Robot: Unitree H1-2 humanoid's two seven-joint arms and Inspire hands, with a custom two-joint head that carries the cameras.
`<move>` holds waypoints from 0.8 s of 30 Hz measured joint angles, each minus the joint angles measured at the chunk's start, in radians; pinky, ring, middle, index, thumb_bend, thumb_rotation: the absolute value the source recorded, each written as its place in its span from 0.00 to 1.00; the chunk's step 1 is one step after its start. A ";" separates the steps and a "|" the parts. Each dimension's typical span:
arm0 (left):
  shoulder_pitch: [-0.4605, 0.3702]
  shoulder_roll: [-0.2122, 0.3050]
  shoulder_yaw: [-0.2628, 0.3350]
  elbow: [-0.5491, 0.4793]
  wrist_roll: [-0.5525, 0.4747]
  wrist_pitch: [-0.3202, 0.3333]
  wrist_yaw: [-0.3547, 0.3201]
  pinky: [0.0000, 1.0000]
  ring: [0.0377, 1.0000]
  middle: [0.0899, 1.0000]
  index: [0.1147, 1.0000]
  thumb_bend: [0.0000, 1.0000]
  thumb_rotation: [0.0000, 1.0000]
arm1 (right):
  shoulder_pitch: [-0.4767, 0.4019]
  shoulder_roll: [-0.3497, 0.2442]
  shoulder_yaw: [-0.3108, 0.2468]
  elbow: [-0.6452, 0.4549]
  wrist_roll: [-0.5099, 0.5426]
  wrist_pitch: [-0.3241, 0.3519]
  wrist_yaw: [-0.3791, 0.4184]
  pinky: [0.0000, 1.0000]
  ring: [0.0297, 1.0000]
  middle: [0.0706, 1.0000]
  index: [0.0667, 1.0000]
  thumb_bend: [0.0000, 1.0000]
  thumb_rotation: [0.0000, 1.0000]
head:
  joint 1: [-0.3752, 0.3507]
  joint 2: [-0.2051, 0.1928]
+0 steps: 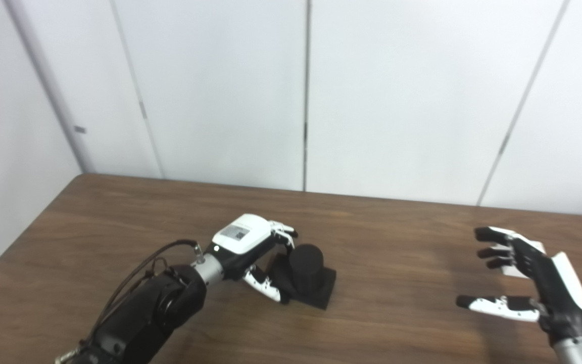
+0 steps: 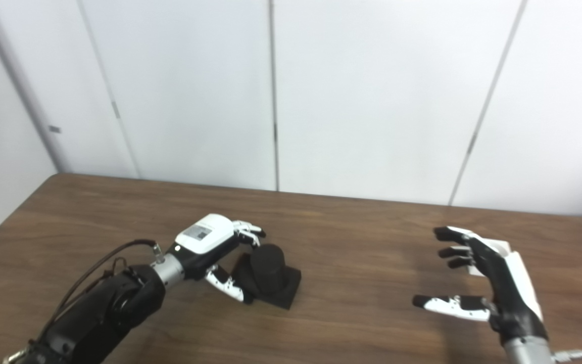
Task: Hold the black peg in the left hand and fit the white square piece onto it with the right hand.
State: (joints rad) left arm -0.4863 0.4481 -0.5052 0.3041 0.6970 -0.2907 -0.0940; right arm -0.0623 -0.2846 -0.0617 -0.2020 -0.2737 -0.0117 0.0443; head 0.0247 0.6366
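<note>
The black peg [image 1: 305, 267] is a short round post on a square black base, standing on the wooden table [image 1: 397, 237] left of centre. My left hand [image 1: 250, 253] is right beside its left side, fingers [image 1: 283, 234] reaching over the back of the base and thumb by its front-left corner, spread apart and not closed on it. My right hand [image 1: 528, 280] hovers open at the right, fingers spread. The white square piece [image 2: 501, 247] lies on the table behind that hand and is mostly hidden by it.
White wall panels stand just behind the table's far edge. The table's left edge runs diagonally at the left of the view. A black cable loops over my left forearm [image 1: 144, 313].
</note>
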 measured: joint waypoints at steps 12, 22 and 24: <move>-0.059 -0.040 -0.055 0.049 -0.019 -0.039 -0.078 0.78 0.86 0.83 0.42 0.52 0.07 | -0.016 0.033 0.016 0.029 -0.022 -0.011 -0.009 0.57 0.65 0.76 0.73 0.64 0.05 | -0.106 0.017; -0.090 -0.037 -0.093 0.081 -0.020 -0.075 -0.076 0.81 0.88 0.85 0.42 0.52 0.07 | -0.028 0.042 0.040 0.026 -0.042 0.009 -0.004 0.57 0.68 0.78 0.79 0.66 0.08 | -0.199 0.002; -0.090 -0.030 -0.097 0.076 -0.016 -0.076 -0.072 0.82 0.88 0.85 0.42 0.52 0.07 | -0.033 0.034 0.047 0.019 -0.069 0.040 0.008 0.56 0.68 0.78 0.80 0.67 0.09 | -0.235 -0.009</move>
State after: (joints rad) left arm -0.5759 0.4180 -0.6021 0.3797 0.6805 -0.3664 -0.1664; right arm -0.0952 -0.2508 -0.0151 -0.1832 -0.3422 0.0281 0.0522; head -0.2100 0.6274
